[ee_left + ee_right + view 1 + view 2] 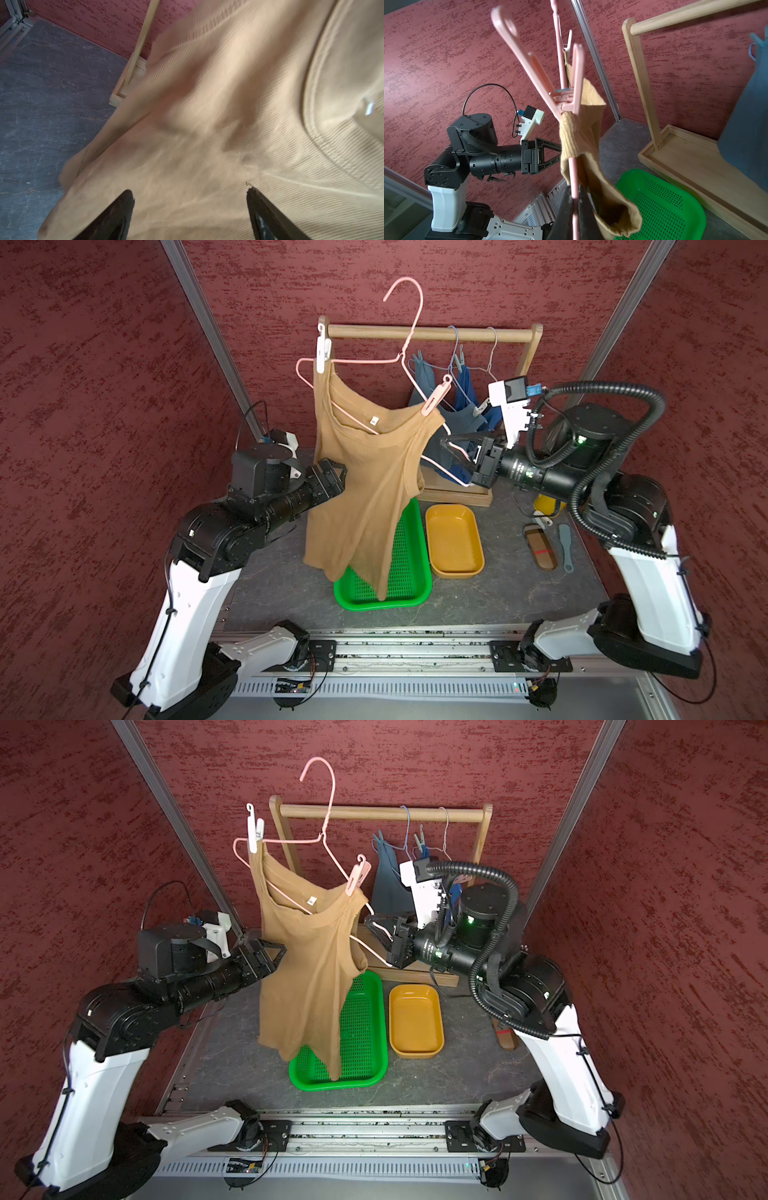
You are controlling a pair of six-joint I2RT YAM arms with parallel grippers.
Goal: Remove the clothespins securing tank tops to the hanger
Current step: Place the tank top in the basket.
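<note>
Clothespins: a white pin and a pink pin sit on the hanger, each pinching a strap of the tan top. They look light, stiff and spring-loaded, probably best squeezed at the free tails and then lifted off. Right claw is clamped on the hanger's shoulder wire. Left claw is spread wide against the soft fabric.

The tan tank top hung from a pink hanger that stood tilted, its hook free in the air. A white clothespin clamped one strap at the hanger's higher shoulder. A pink clothespin clamped the other strap at the lower shoulder. Further back hung a grey-blue tank top and a royal blue tank top, with pale teal clothespins at their straps.
</note>
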